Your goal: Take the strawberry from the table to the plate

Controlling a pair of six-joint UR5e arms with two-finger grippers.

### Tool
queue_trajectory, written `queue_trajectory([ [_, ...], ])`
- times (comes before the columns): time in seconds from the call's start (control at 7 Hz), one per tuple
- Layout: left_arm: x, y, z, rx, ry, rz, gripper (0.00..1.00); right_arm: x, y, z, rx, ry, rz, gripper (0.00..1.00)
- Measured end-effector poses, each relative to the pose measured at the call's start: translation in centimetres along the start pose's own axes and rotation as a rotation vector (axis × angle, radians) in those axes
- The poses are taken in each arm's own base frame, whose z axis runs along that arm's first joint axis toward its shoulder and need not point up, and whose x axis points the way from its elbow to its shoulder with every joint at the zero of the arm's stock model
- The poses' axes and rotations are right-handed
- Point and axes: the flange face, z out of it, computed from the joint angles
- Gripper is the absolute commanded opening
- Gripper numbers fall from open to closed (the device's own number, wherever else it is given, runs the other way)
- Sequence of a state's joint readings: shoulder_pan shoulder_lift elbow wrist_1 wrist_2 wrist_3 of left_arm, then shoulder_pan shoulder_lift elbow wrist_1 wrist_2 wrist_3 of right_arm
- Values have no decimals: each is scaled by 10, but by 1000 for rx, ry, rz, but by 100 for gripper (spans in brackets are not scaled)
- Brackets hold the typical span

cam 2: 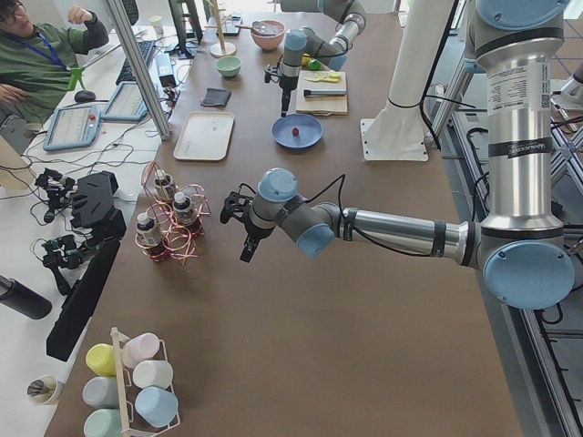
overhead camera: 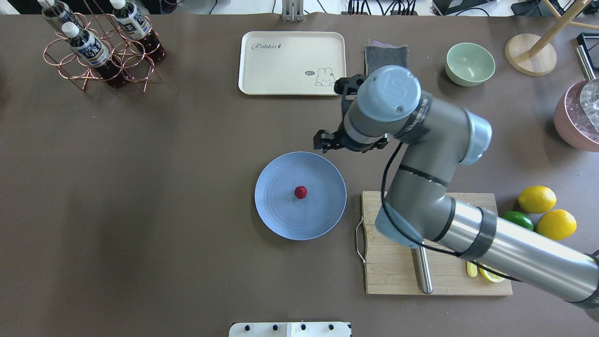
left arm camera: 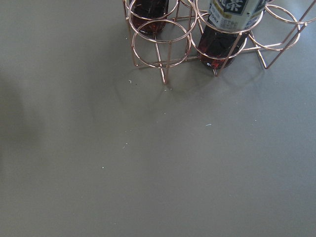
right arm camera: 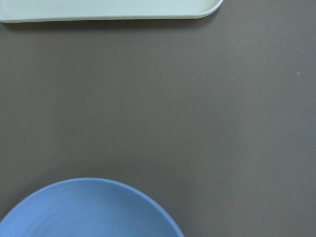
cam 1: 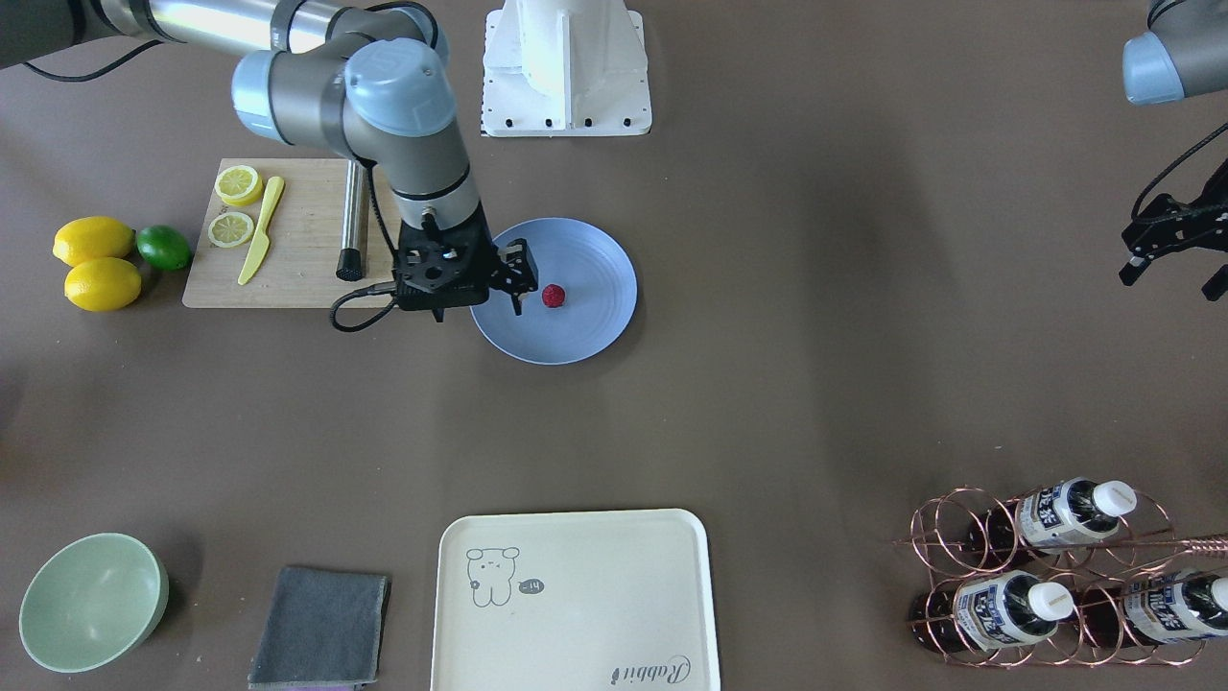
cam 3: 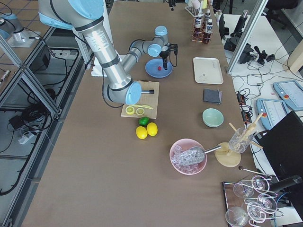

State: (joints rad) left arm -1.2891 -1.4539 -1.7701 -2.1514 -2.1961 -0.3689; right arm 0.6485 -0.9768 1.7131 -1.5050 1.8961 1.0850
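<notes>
Strawberry (cam 1: 553, 296) sits on the blue plate (cam 1: 604, 251), near its middle, free and touching nothing else. So the placing part looks done: berry off the counter (cam 1: 767, 384), on the plate.

Right gripper (cam 1: 516, 286) hangs over the plate's edge on the cutting board (cam 1: 297, 278) side, just beside the berry in the front view but not touching it. Its fingers are apart and empty. In the overhead view the gripper is above the counter between the plate and the cream tray (overhead camera: 290, 63). The right wrist view shows only the plate rim and the tray edge, no berry, which fits a hand off to the side of it.

Left gripper (cam 1: 1172, 278) is well apart from the plate, up near the bottle rack (cam 1: 1046, 576), fingers spread wide, holding nothing. It seems to have no part in this.

What is left, by my reading: nothing for the berry itself. At most the right arm clears away from the plate. Only risk would be clipping the plate rim on the way out.
</notes>
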Motion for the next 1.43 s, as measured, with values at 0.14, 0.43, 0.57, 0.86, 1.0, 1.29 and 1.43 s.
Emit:
queue_trajectory([
  [0.14,-20,0,-10,-28,-35,22,98,65,-28,-12,-15,34,-35,100],
  [0.43,-63,6,-34,-69,-84,27,98,220,-74,-38,-66,66,-60,100],
  [0.57,-79,12,-42,-85,-94,20,98,305,-82,-60,-84,62,-57,100],
  [0.86,-94,21,-50,-115,-67,-22,98,456,-82,-99,-105,20,-62,100],
  [1.0,-97,24,-53,-126,-50,-45,98,520,-72,-110,-110,-2,-68,100],
  [1.29,-103,28,-53,-134,-44,-66,98,610,-48,-129,-94,-5,-35,100],
  [1.43,-106,30,-52,-138,-44,-72,98,637,-35,-138,-81,-3,-4,100],
])
